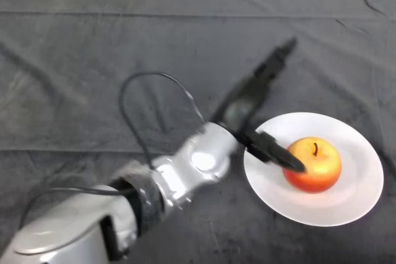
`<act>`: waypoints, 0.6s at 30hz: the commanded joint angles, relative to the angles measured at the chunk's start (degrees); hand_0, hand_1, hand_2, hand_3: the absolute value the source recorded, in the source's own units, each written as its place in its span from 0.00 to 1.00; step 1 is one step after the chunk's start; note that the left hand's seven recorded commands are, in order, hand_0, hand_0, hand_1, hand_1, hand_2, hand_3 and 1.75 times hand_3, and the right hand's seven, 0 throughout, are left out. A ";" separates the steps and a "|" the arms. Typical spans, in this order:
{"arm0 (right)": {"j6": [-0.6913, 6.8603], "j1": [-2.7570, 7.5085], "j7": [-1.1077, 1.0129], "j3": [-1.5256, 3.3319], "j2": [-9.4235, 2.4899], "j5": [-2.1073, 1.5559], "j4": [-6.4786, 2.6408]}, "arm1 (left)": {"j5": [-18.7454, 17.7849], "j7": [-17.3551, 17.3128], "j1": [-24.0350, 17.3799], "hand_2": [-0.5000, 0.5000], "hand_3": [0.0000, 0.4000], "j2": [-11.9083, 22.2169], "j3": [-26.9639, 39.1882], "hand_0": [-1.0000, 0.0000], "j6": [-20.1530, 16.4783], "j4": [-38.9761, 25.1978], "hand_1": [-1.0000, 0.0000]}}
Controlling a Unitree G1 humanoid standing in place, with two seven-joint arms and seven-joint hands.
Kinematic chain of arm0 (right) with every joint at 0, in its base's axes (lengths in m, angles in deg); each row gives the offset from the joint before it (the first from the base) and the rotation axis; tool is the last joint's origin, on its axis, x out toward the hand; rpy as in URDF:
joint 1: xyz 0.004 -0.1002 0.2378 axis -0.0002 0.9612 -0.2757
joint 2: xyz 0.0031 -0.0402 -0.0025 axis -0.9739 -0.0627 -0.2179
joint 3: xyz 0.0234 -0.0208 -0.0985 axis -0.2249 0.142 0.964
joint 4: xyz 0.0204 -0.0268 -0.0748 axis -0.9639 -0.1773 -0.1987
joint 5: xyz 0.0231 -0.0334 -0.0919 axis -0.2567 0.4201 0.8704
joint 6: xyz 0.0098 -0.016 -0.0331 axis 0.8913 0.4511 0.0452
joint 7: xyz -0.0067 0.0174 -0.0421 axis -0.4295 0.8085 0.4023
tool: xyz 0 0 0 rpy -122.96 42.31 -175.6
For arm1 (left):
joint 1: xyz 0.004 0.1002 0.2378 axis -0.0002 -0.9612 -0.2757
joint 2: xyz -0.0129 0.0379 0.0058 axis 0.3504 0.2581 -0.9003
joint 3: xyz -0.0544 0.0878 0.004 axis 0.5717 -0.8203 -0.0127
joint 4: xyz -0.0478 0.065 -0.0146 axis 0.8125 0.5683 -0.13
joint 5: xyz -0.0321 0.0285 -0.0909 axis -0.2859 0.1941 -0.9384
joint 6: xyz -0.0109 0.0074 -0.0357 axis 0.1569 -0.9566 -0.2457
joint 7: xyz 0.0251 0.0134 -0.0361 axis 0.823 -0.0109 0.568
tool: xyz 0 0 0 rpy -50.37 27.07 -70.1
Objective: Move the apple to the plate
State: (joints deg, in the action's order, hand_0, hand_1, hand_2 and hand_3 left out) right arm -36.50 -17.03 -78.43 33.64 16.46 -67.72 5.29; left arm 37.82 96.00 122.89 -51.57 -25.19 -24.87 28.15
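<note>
Plainly, apple [314, 165] on plate [359, 199], robot hand [247, 106] spread beside it.

The apple's [314, 164] left edge is covered by the thumb of the left hand [247, 106], and a bit of the plate's [356, 199] left rim is hidden under it too. The arm [185, 168] gets cut off at the lower left corner of the frame, so the shoulder can't be seen.
</note>
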 commanded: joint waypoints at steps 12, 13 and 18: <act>0.12 -0.54 -0.12 -0.96 1.13 -0.56 -1.36 | -1.72 1.48 -8.04 0.50 0.00 18.04 17.52 1.00 2.83 -13.63 1.00; 0.12 -0.53 -0.11 -0.96 1.12 -0.55 -1.33 | -1.99 1.52 -9.01 0.50 0.00 19.38 18.95 1.00 2.97 -14.51 1.00; 0.12 -0.50 -0.06 -0.94 1.07 -0.53 -1.21 | -4.18 1.14 -14.37 0.50 0.00 26.56 26.50 1.00 3.59 -18.60 1.00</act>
State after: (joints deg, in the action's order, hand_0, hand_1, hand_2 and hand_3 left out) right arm -36.50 -17.02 -78.52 33.65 16.46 -67.71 5.29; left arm 33.80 97.02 109.08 -27.90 0.62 -22.51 11.30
